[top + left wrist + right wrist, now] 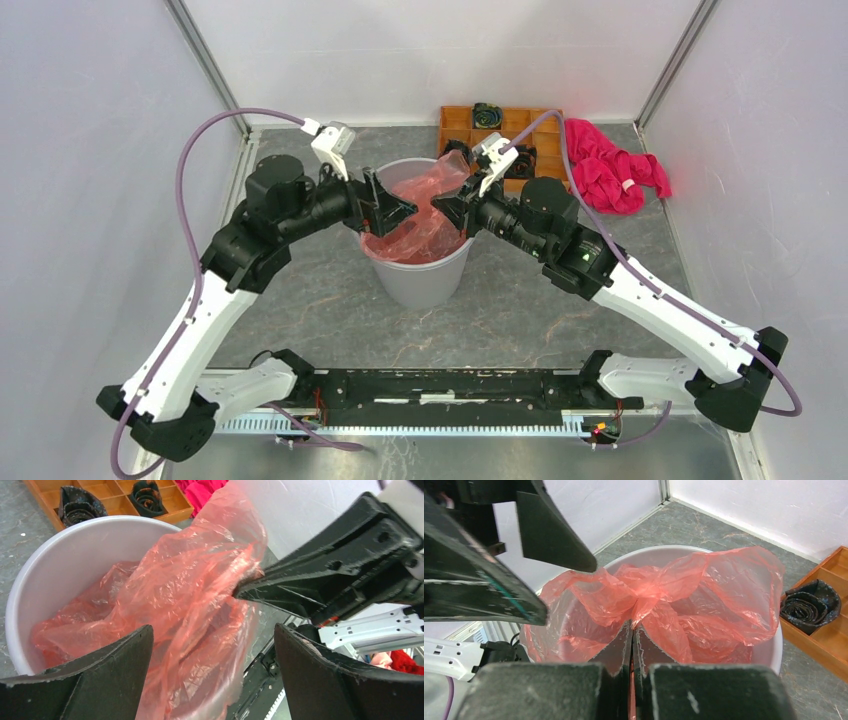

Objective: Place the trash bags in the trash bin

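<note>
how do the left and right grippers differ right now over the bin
The left gripper stands wide open and holds nothing; the right gripper is shut, pinching the trash bag. The left reaches in from the left side of the trash bin, the right from its right side. Both hover at the rim, facing each other.

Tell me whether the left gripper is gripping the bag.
No, the left gripper stands wide open; the right gripper pinches the bag.
</note>
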You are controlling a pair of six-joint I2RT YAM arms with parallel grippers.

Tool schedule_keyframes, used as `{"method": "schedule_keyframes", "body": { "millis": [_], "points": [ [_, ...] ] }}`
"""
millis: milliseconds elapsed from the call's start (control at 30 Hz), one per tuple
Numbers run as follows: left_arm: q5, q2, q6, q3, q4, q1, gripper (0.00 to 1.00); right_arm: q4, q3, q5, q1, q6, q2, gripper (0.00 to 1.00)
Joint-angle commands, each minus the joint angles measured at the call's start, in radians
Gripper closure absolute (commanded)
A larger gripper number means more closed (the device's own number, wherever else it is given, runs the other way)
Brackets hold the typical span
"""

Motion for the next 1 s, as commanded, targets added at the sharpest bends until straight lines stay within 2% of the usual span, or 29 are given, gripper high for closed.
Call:
{"method": "schedule_keyframes", "body": {
  "millis": [0, 167, 300, 500, 667, 967],
  "points": [
    [-0.030, 0.046, 0.063, 0.042, -0.005, 0.001, 0.07, 0.044, 0.022, -0.017, -0.001, 0.000, -0.004, 0.99],
    [-0.203, 0.064, 0.032, 0.055, -0.036, 0.001, 0.22, 0.038, 0.012, -0.014, -0.001, -0.001, -0.010, 0.99],
    [-0.260, 0.067, 0.014, 0.054, -0.055, 0.001, 0.54, 0.023, 0.015, -0.013, -0.003, -0.007, -0.015, 0.99],
    [-0.457, 0.020, -0.020, 0.001, -0.095, 0.001, 0.83, -0.046, -0.033, 0.060, -0.001, -0.042, -0.078, 0.99],
    [-0.560, 0.024, -0.019, -0.007, -0.178, 0.002, 0.96, -0.129, -0.105, 0.102, -0.001, -0.049, -0.154, 0.99],
    [-0.549, -0.135, -0.122, -0.176, -0.115, 0.002, 0.98, -0.169, -0.238, 0.115, -0.001, -0.003, -0.242, 0.99]
  ]
}}
